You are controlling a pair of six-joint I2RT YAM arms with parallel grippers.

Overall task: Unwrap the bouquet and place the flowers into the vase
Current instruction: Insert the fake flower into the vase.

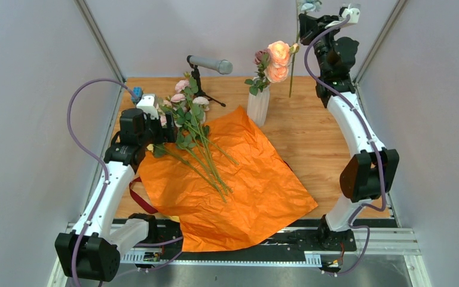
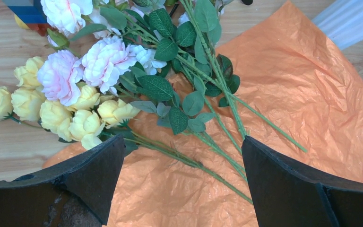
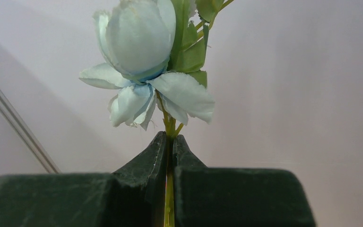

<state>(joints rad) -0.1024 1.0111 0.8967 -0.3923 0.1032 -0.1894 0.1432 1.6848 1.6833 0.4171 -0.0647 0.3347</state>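
Observation:
The bouquet lies unwrapped: its crinkled orange paper (image 1: 239,179) is spread flat with several pink, cream and yellow flowers (image 1: 191,128) lying across its left part. My left gripper (image 2: 182,163) hovers open over their green stems (image 2: 208,146), touching nothing. Peach and pink roses (image 1: 277,60) stand in the white ribbed vase (image 1: 258,106) at the back. High at the back right, my right gripper (image 3: 170,142) is shut on the stem of a pale blue rose (image 3: 142,42). Its long stem (image 1: 293,69) hangs down to the right of the vase.
A grey microphone (image 1: 210,63) on a black stand is behind the flowers, left of the vase. A dark red ribbon (image 1: 140,200) lies off the paper's left edge. Grey walls enclose the wooden table (image 1: 311,131).

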